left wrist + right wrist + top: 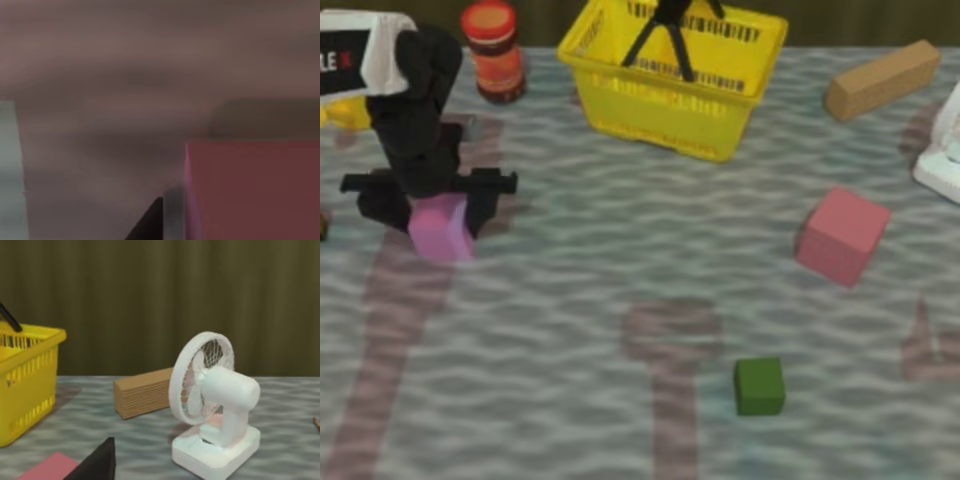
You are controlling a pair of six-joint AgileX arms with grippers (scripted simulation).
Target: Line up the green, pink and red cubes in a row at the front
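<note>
The left claw (432, 205) straddles the pink cube (442, 228), its fingers on either side of it, at the tabletop's (570, 300) left, well left of the yellow basket (670, 75). The red cube (841, 236) sits right of and below the basket; the green cube (759, 386) lies lower still, near the front edge, with open tabletop between it and the pink cube. The right claw is out of the top view; whether it is wide or narrow cannot be told. A white fan (212, 405) stands beside the tan block (882, 79).
</note>
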